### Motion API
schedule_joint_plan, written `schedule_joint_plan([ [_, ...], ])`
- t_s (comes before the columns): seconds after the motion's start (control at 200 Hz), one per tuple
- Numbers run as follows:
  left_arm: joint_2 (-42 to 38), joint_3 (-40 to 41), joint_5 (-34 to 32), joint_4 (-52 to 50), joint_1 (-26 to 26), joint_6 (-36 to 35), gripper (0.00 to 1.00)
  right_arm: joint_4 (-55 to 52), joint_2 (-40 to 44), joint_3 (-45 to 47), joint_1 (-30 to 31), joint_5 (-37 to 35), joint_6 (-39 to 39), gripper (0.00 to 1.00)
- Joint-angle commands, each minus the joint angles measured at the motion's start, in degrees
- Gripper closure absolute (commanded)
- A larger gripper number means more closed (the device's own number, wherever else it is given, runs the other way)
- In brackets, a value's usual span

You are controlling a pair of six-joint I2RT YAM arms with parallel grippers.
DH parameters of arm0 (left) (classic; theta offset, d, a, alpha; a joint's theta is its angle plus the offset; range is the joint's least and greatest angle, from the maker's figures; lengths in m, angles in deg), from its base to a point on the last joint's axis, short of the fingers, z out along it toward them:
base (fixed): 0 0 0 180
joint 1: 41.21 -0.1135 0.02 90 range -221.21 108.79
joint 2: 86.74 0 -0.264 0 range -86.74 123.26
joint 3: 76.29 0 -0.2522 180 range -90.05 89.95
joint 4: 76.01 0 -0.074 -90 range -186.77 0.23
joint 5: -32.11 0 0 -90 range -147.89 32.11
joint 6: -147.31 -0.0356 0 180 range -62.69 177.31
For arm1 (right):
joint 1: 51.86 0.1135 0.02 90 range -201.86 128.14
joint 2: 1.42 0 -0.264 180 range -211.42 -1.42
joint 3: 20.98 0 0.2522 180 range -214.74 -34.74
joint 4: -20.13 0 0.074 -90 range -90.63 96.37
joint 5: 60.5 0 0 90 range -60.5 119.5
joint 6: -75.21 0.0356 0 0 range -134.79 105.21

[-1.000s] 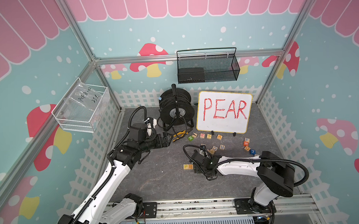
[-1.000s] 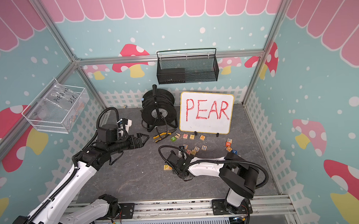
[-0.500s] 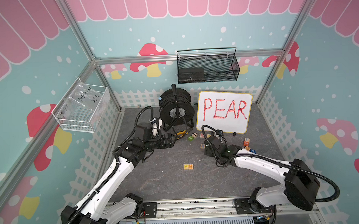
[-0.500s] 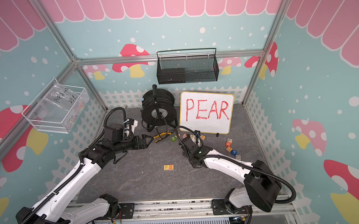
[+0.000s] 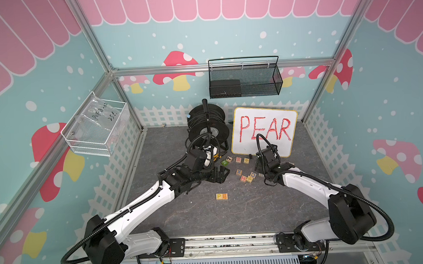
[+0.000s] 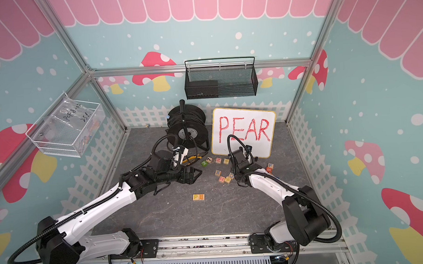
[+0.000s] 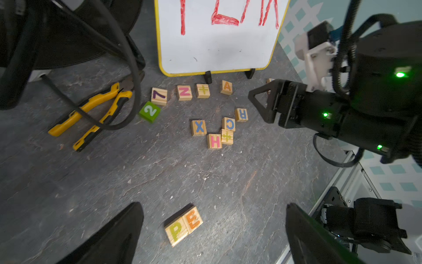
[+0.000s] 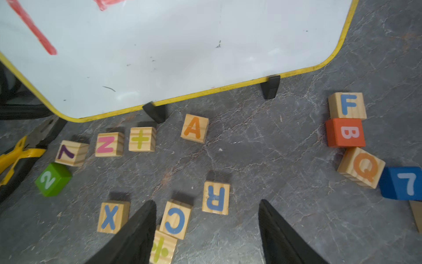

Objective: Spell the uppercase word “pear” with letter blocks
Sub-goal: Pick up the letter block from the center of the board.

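- The right pincer (image 8: 206,203) is open and holds nothing. A second ago it was down by the front blocks. Now it has moved back over the pile.
- So two letters look done: the P block (image 7: 176,230) and the E block (image 7: 193,220) lie touching.
- The R block (image 8: 215,197) sits just ahead. The A block (image 8: 194,128) waits by the whiteboard (image 8: 182,45).
- The right arm reaches forward and tips down. The left pincer (image 7: 214,205) hangs wide open and empty.
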Motion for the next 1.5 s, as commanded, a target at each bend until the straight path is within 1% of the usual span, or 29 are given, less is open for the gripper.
schedule_joint_plan([
  [0.0,2.88,0.65,-0.90,8.57,1.88,1.56,0.01,1.69,-2.72,-2.57,-1.43,1.64,-1.58,0.29],
  [0.21,9.69,-1.26,-0.92,11.62,4.42,1.50,0.01,3.61,-7.04,-4.87,-2.63,3.55,-2.76,0.29],
  [0.38,13.00,-2.26,-0.28,13.36,6.14,1.16,0.01,4.40,-9.93,-6.53,-3.59,3.84,-3.11,0.30],
  [0.465,14.24,-3.18,0.14,13.43,6.56,0.97,0.01,4.72,-11.45,-7.32,-4.08,3.94,-3.38,0.33],
  [0.706,15.51,-3.97,-0.14,13.54,6.78,0.37,0.01,6.28,-14.83,-8.14,-4.57,4.63,-3.41,0.38],
  [0.881,15.71,-3.96,-1.39,13.36,6.78,-0.41,0.01,7.27,-17.43,-8.70,-4.66,4.43,-3.37,0.39],
  [1.066,17.11,-6.34,-2.36,11.41,6.77,-1.97,0.01,8.89,-19.70,-9.39,-4.92,5.30,-3.55,0.40],
  [1.251,17.83,-8.51,0.61,11.45,6.78,-0.84,0.01,8.99,-21.72,-10.46,-5.18,5.25,-3.39,0.42],
  [1.496,18.12,-9.23,0.53,10.65,6.78,-0.29,0.01,9.23,-23.93,-11.21,-5.49,4.80,-3.05,0.46],
])
